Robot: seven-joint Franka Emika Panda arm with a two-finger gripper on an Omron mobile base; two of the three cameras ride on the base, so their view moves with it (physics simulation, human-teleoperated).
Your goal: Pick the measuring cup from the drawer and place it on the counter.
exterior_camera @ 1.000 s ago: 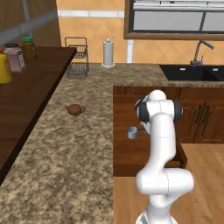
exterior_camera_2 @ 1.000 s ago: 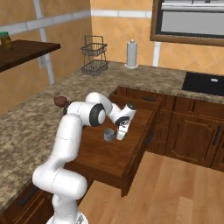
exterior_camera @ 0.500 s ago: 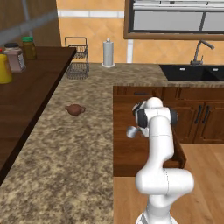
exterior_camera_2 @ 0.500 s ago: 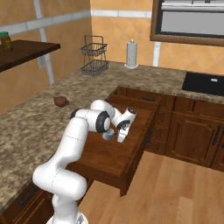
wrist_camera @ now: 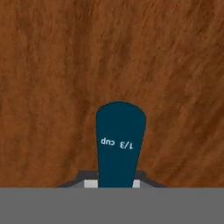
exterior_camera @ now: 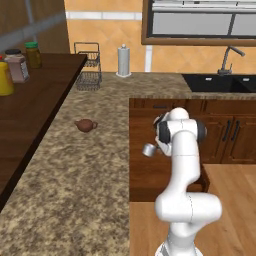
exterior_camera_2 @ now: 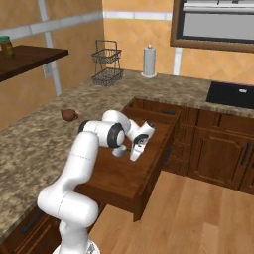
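Speckled granite counter (exterior_camera: 90, 165) borders the open drawer (exterior_camera_2: 124, 173) on its left. Gripper (exterior_camera_2: 133, 148) pinches the measuring cup (exterior_camera: 149, 149) by its teal handle (wrist_camera: 119, 144), holding it above the drawer floor, near the counter edge.

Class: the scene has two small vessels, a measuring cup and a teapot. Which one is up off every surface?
The grey measuring cup: the hand holds it by its teal handle above the open drawer. The brown teapot sits on the counter.
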